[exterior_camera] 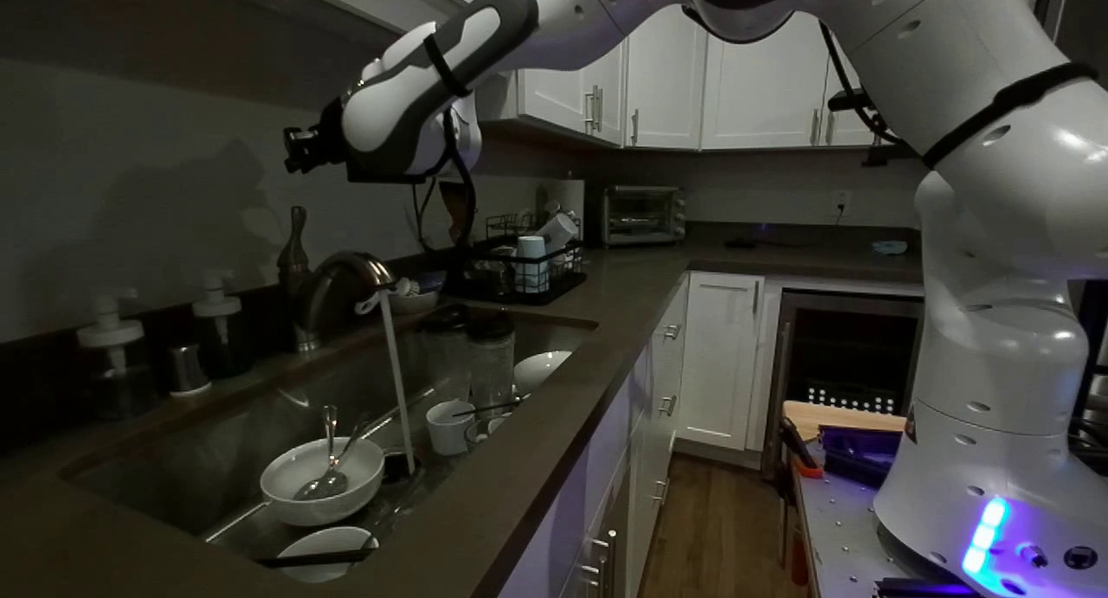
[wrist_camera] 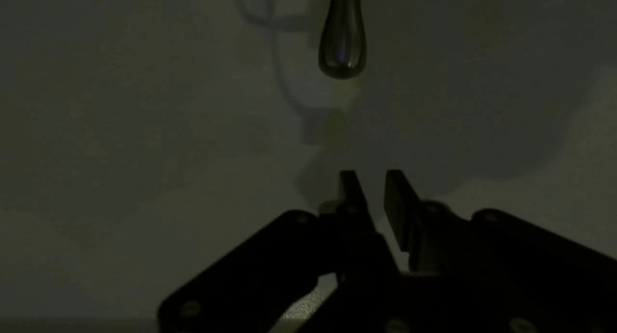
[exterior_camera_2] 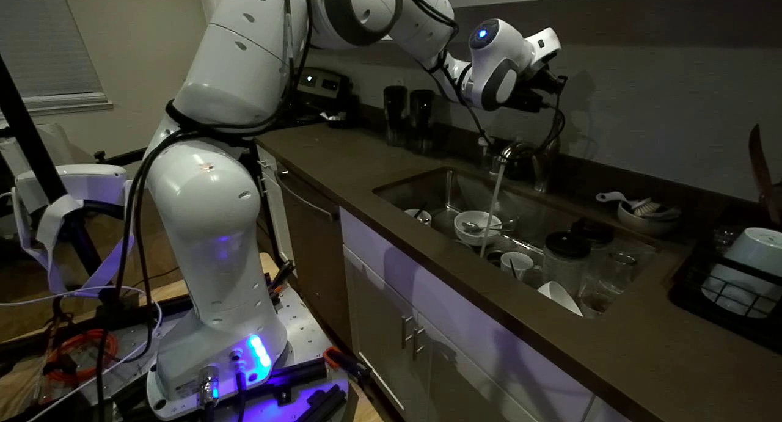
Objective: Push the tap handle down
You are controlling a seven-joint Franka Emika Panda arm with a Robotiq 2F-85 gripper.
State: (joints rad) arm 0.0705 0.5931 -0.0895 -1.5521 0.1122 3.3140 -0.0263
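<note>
Brown, stone-like counter [exterior_camera: 563,399] lies nearest, with the sink [exterior_camera: 190,472] cut in behind its front edge and a white bowl [exterior_camera: 320,507] inside. From the arched spout [exterior_camera: 333,269] a pale line [exterior_camera: 396,373] drops into the sink; likely running water, though it could be a strip.

Close to the counter's back edge, the tap handle [exterior_camera: 297,234] stands nearly upright from the tap body [exterior_camera: 306,317], beside the spout. Above the handle and apart from it is the gripper [wrist_camera: 371,175], its fingertips slightly parted with nothing between them, aimed at the wall [exterior_camera: 130,148].

In the wrist view the handle is smooth, dark metal, a slim neck swelling to a rounded end. It should be rigid and hard to damage; weight hardly matters, since the tap carries it. I expect moderate resistance at the joint and a slippery end. No grasp seems needed: bring the fingertips together and press on the swollen free end, where leverage is best, squarely enough not to skid off. So upright a lever probably has to be tipped over rather than pressed lengthwise; which way it hinges I cannot tell.

Farthest off, by the counter's inner corner, stands a toaster oven [exterior_camera: 642,215].
</note>
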